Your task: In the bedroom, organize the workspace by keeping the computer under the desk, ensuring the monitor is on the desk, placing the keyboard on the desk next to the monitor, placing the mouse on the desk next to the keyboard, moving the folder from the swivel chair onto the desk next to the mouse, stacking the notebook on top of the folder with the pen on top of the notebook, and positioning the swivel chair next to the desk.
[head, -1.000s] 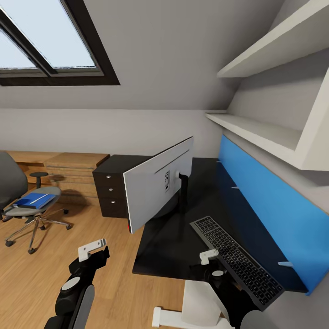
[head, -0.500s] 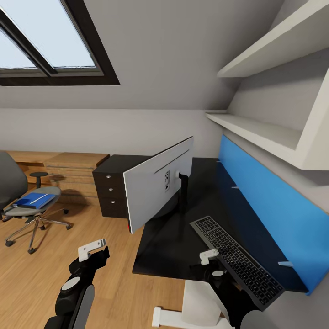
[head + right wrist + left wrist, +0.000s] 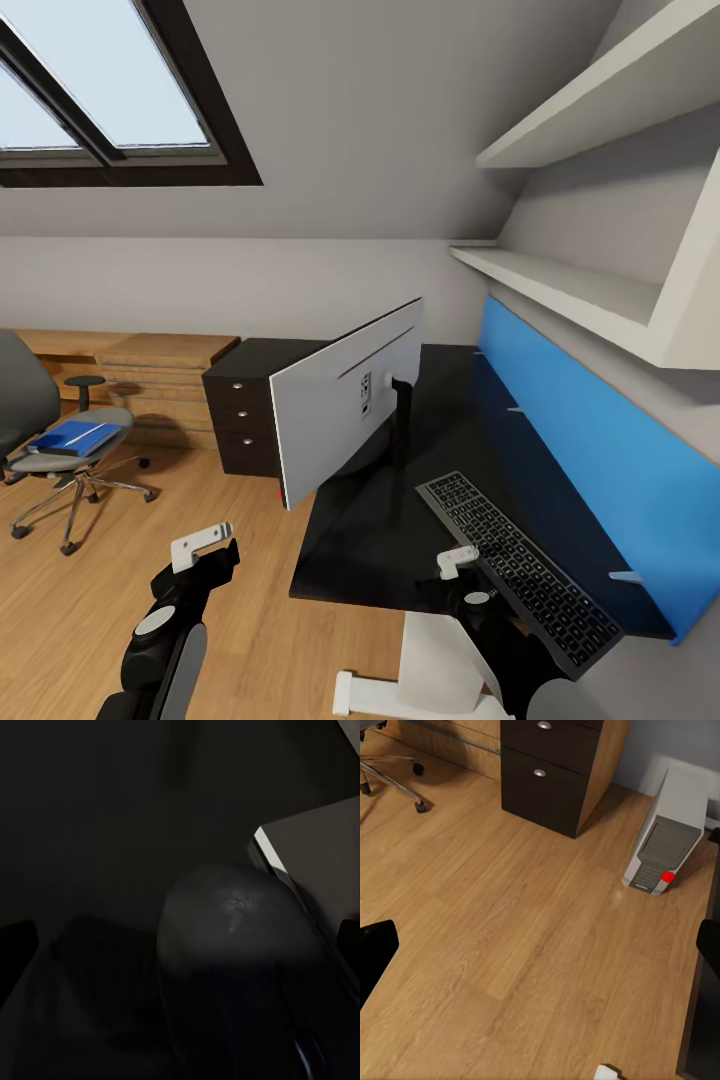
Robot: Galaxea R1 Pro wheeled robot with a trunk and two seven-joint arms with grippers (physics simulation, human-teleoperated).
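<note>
The monitor (image 3: 345,405) stands on the black desk (image 3: 450,400) with its light-grey back towards me. The keyboard (image 3: 515,565) lies to its right along the blue back panel. My right gripper (image 3: 460,578) hovers open at the keyboard's near end. In the right wrist view the rounded black mouse (image 3: 232,945) sits on the dark desk top between that gripper's spread fingers. My left gripper (image 3: 205,560) is open over the floor. The computer (image 3: 667,844) stands on the floor beside the black drawers (image 3: 551,765). At far left the blue folder (image 3: 75,437) lies on the swivel chair (image 3: 60,450). The pen lies there too, on top.
Light wooden low cabinets (image 3: 150,365) line the back wall beyond the chair. White shelves (image 3: 580,290) hang above the desk's blue panel (image 3: 600,440). A black drawer unit (image 3: 245,415) closes the desk's far left end. Wood plank floor (image 3: 120,580) stretches between me and the chair.
</note>
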